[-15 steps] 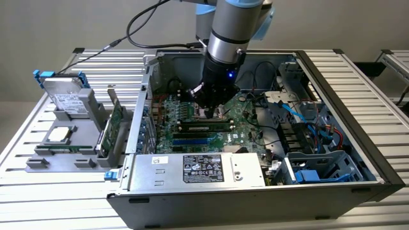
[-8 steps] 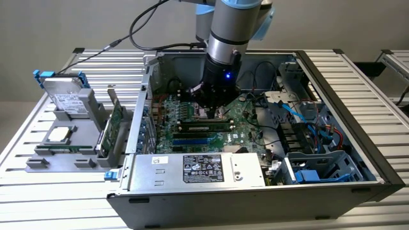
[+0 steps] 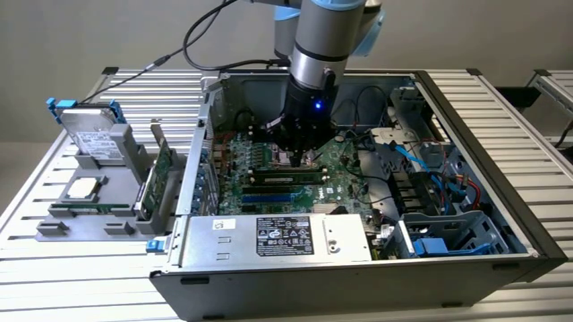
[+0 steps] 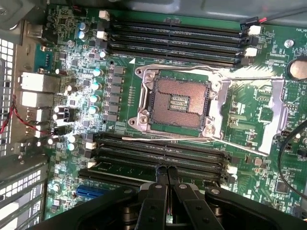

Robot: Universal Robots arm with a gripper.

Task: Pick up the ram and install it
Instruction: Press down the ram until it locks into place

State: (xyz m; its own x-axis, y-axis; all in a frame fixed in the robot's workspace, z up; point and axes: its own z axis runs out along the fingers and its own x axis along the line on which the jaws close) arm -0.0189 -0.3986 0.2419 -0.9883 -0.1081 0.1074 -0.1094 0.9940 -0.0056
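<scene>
The gripper (image 3: 300,157) is positioned inside the open computer case (image 3: 465,100), above the motherboard (image 3: 345,164). In the wrist view, the gripper (image 4: 167,173) is seen with its jaws closed together, fingertips touching, nothing held between them. The ram (image 3: 286,179) is seated in a memory slot on the motherboard, just beyond the fingertips at the 6 o'clock side of the gripper in the exterior view. In the wrist view, the fingertips are located over the bank of memory slots (image 4: 158,155), with the empty CPU socket (image 4: 176,103) at 12 o'clock from them. A hard drive (image 3: 92,134) and an expansion card (image 3: 160,176) are held in a grey rack (image 3: 85,218) outside the case, at 9 o'clock.
</scene>
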